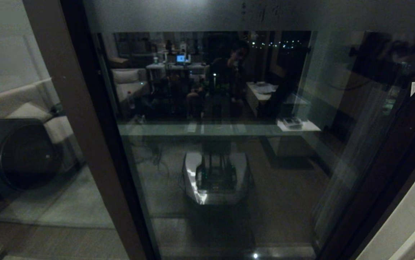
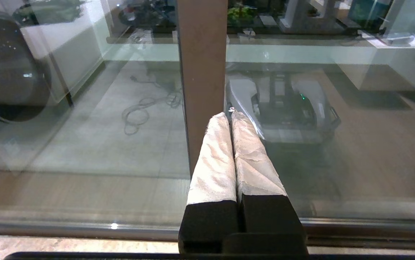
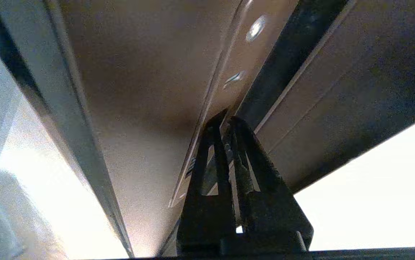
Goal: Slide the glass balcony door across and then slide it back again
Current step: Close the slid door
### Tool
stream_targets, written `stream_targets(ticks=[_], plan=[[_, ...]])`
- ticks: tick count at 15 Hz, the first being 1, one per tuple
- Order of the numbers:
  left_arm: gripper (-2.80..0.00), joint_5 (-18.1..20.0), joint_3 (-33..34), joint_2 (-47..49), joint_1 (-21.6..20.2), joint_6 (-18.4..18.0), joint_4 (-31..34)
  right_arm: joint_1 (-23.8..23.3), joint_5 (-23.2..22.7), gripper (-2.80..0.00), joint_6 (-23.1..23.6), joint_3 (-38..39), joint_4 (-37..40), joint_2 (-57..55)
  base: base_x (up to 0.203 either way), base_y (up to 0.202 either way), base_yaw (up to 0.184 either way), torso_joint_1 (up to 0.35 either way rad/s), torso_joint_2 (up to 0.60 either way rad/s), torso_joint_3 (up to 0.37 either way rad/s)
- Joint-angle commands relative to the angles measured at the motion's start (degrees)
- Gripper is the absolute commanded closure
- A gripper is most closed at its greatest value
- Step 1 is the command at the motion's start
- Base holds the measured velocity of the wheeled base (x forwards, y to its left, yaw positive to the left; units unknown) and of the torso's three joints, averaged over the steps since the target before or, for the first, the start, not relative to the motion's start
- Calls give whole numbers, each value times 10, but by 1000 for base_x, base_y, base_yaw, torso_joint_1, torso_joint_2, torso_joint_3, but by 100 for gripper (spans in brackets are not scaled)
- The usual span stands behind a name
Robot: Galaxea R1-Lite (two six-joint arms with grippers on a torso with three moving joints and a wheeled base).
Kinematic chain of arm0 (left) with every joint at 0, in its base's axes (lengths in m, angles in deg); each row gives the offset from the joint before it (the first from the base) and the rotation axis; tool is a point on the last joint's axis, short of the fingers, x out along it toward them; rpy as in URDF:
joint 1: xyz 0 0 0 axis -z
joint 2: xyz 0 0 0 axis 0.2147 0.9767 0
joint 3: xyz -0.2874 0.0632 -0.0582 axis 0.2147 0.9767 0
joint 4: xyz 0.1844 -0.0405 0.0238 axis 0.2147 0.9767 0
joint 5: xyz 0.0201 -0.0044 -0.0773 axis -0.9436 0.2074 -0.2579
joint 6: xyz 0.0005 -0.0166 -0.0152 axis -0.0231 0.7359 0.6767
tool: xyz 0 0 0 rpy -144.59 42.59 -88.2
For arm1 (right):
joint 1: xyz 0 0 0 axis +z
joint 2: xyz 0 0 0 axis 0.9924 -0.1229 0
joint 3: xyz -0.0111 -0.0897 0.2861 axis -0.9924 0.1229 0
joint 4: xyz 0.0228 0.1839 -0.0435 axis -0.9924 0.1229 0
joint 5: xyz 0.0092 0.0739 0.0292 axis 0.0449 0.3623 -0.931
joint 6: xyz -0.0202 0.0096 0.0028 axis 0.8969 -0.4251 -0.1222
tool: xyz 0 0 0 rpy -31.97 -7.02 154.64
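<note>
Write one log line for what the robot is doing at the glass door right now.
right end effector: shut, tips at glass balcony door stile | left end effector: shut, parked, before brown frame post | door: closed or sliding, unclear

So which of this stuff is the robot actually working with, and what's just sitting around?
Job:
- glass door
- right tool, shut, tips at the door's brown stile

Just there:
- washing machine
- left tool, shut, parked low near the frame post

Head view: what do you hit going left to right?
Dark round appliance → brown door stile → glass balcony door pane, with the robot base's reflection in it → dark frame on the right → pale wall.
</note>
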Motion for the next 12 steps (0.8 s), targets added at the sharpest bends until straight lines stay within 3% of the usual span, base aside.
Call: stream_targets(ticks=[1, 3, 8, 12], plan=[[0, 0, 1, 0, 0, 0, 0, 0, 1, 0, -1, 6, 2, 18, 0, 0, 0, 0, 0, 0], [0, 0, 1, 0, 0, 0, 0, 0, -14, 0, -5, 26, 2, 44, 0, 0, 0, 0, 0, 0], [0, 0, 1, 0, 0, 0, 0, -1, -107, 0, -26, 91, 2, 126, 0, 0, 0, 0, 0, 0], [0, 0, 1, 0, 0, 0, 0, -10, -289, 0, -35, 141, 2, 175, 0, 0, 0, 0, 0, 0]])
